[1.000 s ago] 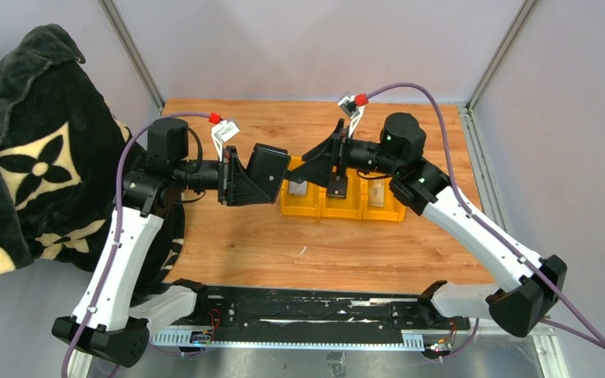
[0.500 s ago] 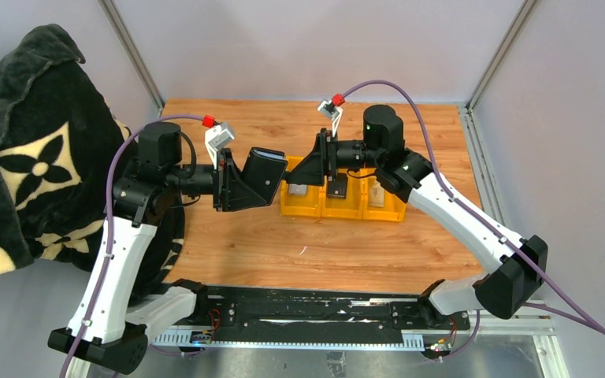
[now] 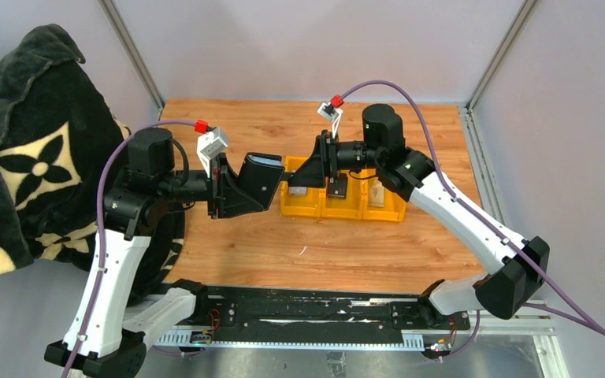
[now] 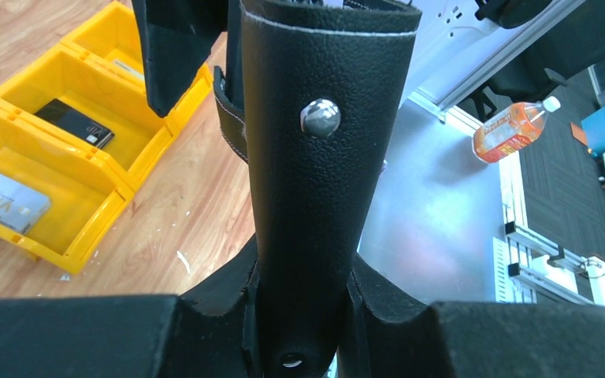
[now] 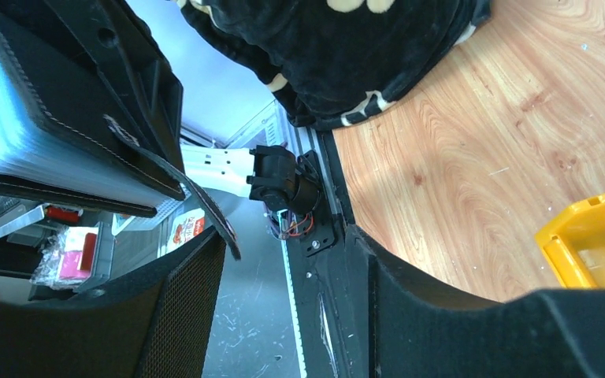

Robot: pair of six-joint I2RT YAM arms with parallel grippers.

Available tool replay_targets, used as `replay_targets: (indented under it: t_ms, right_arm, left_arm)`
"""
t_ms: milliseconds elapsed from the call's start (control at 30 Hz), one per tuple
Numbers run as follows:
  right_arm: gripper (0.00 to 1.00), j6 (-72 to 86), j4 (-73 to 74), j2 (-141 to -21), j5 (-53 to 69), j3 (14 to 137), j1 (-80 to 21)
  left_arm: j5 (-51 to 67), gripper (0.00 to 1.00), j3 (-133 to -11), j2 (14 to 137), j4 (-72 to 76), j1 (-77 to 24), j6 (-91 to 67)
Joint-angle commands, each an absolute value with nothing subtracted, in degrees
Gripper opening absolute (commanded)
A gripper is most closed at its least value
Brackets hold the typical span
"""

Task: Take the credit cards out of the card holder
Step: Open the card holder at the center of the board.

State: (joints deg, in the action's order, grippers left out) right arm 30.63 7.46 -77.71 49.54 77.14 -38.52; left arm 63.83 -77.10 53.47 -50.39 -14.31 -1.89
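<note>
Holder point(image 4: 315, 197) pinched in left tool point(image 3: 232, 189), aloft over worktop point(image 3: 283, 244) beside bins point(image 3: 347, 214), likely to present its mouth to right tool point(image 5: 280, 260). Right tool spread, empty, just short of holder. Some cards point(image 4: 4, 201) lie in bins.

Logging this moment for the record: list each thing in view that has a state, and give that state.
card holder, held in the air, upright
strap, unsnapped, hanging loose
left gripper, shut on the card holder
right gripper, open, next to the strap, gripping nothing
black card, out, lying flat in a bin
whitish card, out, lying flat in the next bin
yellow bins, upright, side by side
</note>
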Motion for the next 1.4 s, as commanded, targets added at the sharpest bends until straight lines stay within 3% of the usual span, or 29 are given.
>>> replay_targets:
  t_ms: [0,233,533,633,767,800,933,967,1100,1367]
  right_arm:
    - [0.61,29.64,6.93,-77.44,49.94,81.50,-39.54]
    - [0.58,25.99,9.38,-80.94,51.63,86.35,-43.21]
    - [0.41,26.29,7.11,-82.04,55.85,86.42,-43.66]
    - [0.30,27.22,5.33,-81.63,56.87,86.10,-43.78]
    - [0.04,27.80,4.66,-81.33,58.16,86.41,-44.58]
    - [0.00,27.69,4.92,-81.12,58.07,86.48,-44.91]
    - [0.00,22.80,13.36,-79.52,48.84,88.34,-45.75]
    - [0.00,21.34,15.66,-79.01,45.48,89.05,-46.20]
    - [0.00,14.20,24.51,-77.66,30.26,92.74,-50.58]
    - [0.00,3.16,37.43,-82.05,8.52,102.48,-60.73]
  left_arm:
    - [67.69,0.00,-77.88,53.17,-50.71,-13.98,-0.34]
    - [68.56,0.00,-77.89,53.17,-50.68,-14.02,-0.84]
    - [69.96,0.00,-77.79,53.00,-50.67,-14.04,-1.15]
    - [69.98,0.00,-77.66,53.14,-50.78,-14.01,-0.94]
    - [68.41,0.01,-76.82,53.43,-50.76,-13.95,-0.11]
    - [67.44,0.05,-76.55,53.50,-50.78,-14.03,-0.05]
    - [57.64,0.50,-76.64,53.54,-50.87,-13.97,3.99]
    - [54.18,0.57,-76.54,53.32,-50.40,-13.99,4.53]
    - [46.56,0.67,-74.23,51.50,-46.78,-14.03,4.82]
    - [50.78,0.74,-71.19,48.41,-45.97,-13.98,5.59]
